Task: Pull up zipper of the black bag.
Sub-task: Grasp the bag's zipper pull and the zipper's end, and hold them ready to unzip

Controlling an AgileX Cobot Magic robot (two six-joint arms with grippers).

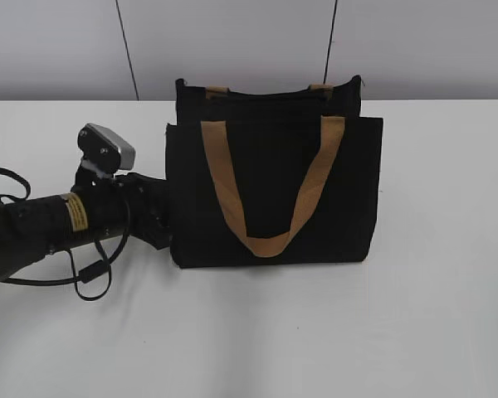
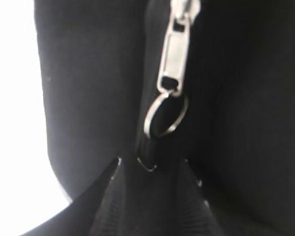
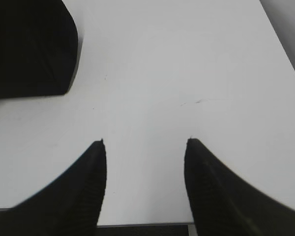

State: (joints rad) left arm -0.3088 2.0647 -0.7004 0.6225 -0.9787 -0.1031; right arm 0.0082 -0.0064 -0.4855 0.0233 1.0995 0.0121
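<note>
The zipper (image 2: pixel 169 73) ring at frame centre should be gripped squarely by the wide left pincer (image 2: pixel 150 169); the right pincer (image 3: pixel 145 152) is wide, unused.

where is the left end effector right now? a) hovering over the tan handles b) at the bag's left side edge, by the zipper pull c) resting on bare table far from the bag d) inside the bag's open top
b: the exterior view shows the left end effector against the left edge of the black bag, and the left wrist view shows the silver zipper pull and ring just ahead of its fingertips.
</note>
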